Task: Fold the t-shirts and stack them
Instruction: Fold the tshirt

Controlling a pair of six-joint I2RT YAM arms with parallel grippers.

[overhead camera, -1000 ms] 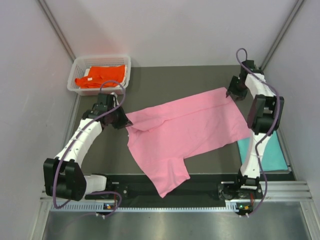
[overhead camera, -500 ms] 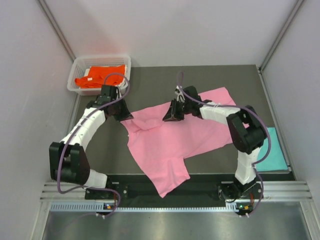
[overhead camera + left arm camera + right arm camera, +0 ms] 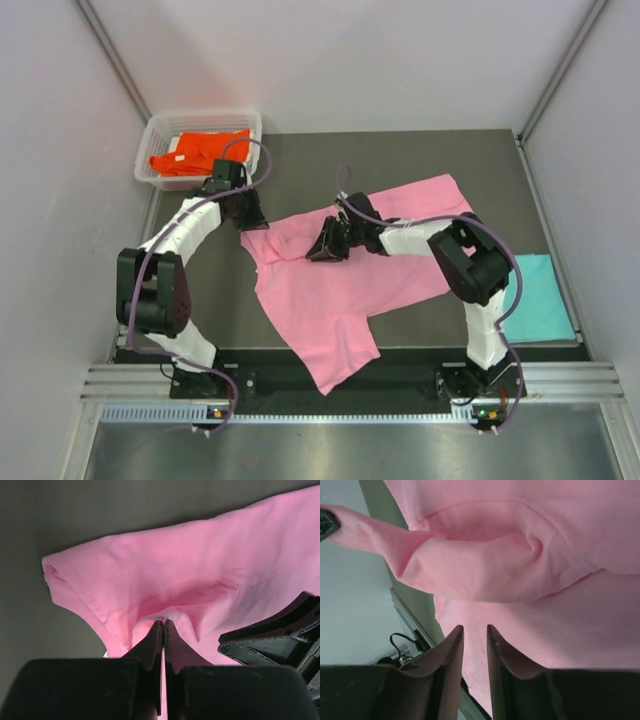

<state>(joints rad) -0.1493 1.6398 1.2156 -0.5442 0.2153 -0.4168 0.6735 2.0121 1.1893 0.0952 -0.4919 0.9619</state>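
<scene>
Pink cloth covers the middle of the dark table (image 3: 300, 160). The pink t-shirt (image 3: 380, 260) lies spread out and slanted, and its near part reaches over the table's front edge. The left end effector (image 3: 163, 624) is at the shirt's far-left corner. Its fingertips are pressed together on a raised fold of the pink cloth. Near it, to the right, the right end effector (image 3: 474, 629) sits low over a bunched ridge of the same shirt. Its fingers are a narrow gap apart, with nothing between them. The orange t-shirt (image 3: 200, 152) is crumpled inside a white basket (image 3: 200, 117) at the table's far-left corner. The teal t-shirt (image 3: 548, 297) lies flat at the right edge, partly hidden by the right arm.
</scene>
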